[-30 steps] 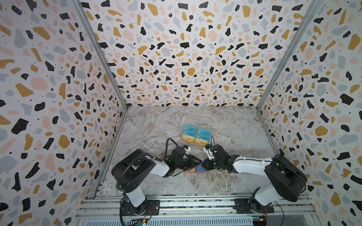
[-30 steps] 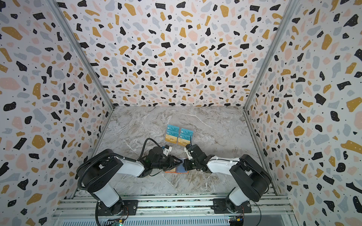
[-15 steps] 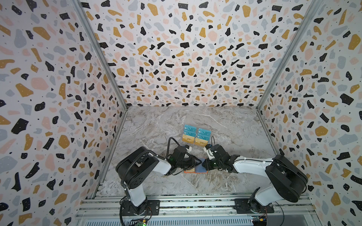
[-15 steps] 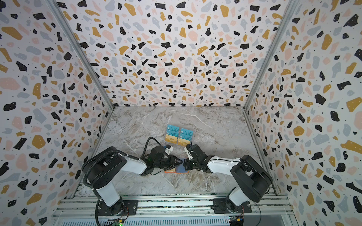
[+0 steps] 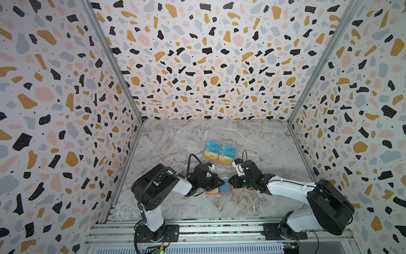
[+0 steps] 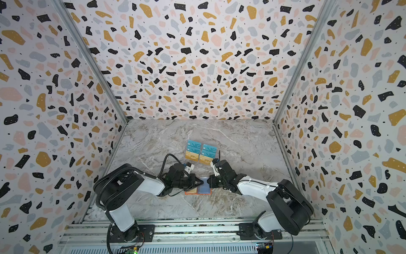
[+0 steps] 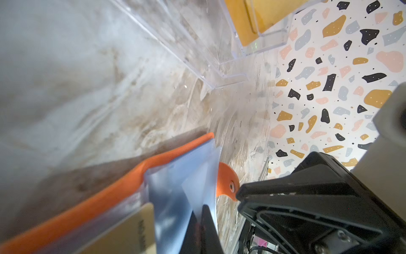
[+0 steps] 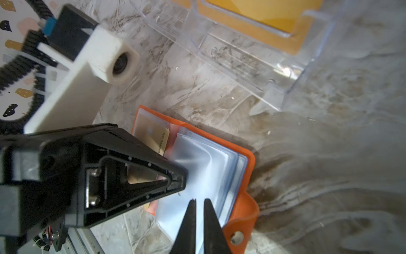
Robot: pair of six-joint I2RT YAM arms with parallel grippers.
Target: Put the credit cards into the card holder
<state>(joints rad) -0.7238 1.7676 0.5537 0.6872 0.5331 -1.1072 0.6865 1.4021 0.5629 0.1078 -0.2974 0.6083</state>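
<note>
Left pincer has clenched shut over the orange leather-like folding card holder; right pincer is clenched too. Its bluish sleeves look flimsy and slick; I would pinch one by its edge.

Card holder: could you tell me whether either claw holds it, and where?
Left claw apparently pinches a lifted sleeve by its edge; right claw: cannot be told.

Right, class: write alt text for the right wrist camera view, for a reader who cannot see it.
An orange card holder lies open on a marble table, a gold card lying in it. The left gripper, shut, points at its clear sleeves, and the right gripper has its tips close together over them. A clear stand holding gold cards is nearby.
</note>
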